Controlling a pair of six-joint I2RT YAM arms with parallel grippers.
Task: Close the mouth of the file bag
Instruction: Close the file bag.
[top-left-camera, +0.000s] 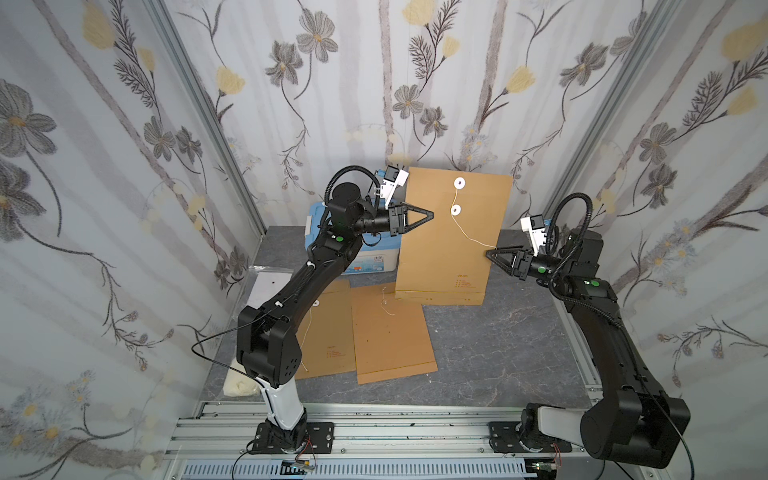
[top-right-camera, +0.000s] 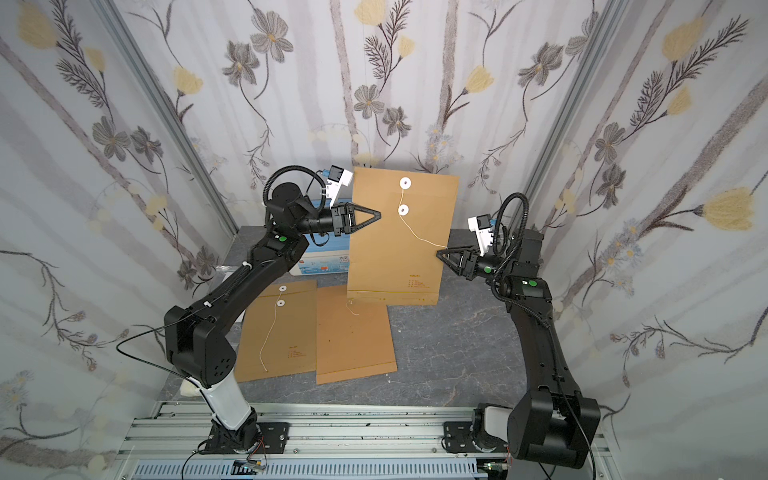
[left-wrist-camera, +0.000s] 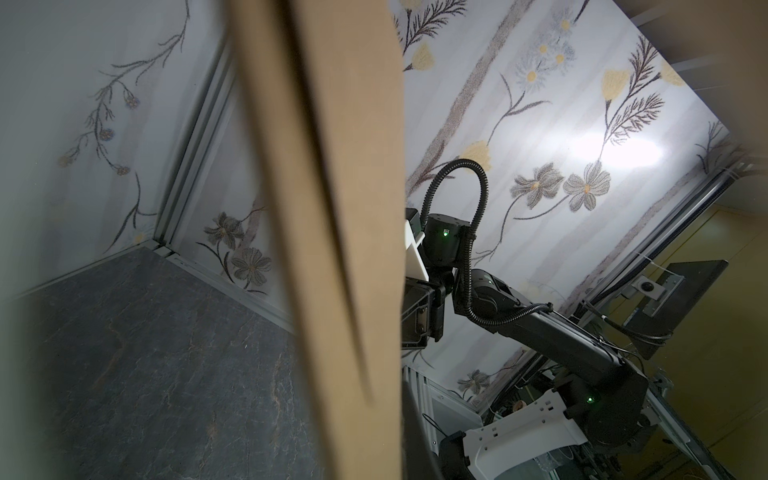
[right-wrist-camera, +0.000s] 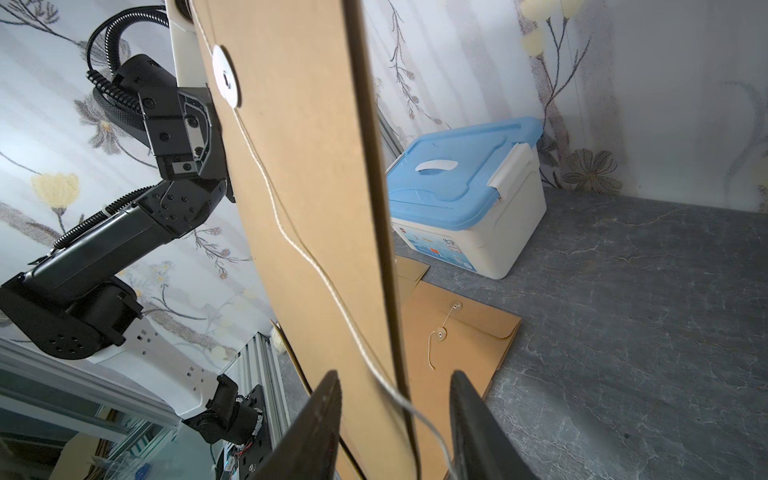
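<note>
Held upright in the air by the left tool, the brown paper file bag (top-left-camera: 436, 257) was above the grey desk (top-left-camera: 498, 345), its printed face toward the camera in both top views. Two white discs lay near its top, the upper disc (top-left-camera: 459, 183) directly at 12 o'clock from the lower disc (top-left-camera: 456, 210). A pale string (top-left-camera: 467, 237) ran from the upper disc down to the lower one, then trailed slack toward 4 o'clock, reaching the bag's edge there. Whether it was wound round the lower disc could not be told.

The left tool (top-left-camera: 430, 216) was closed on the bag's 9 o'clock edge, pinching the paper. The right tool (top-left-camera: 488, 253) sat at the bag's 4 o'clock edge; in the right wrist view its fingers (right-wrist-camera: 324, 419) stood apart, with the bag's edge and the string passing between them, neither squeezed.
</note>
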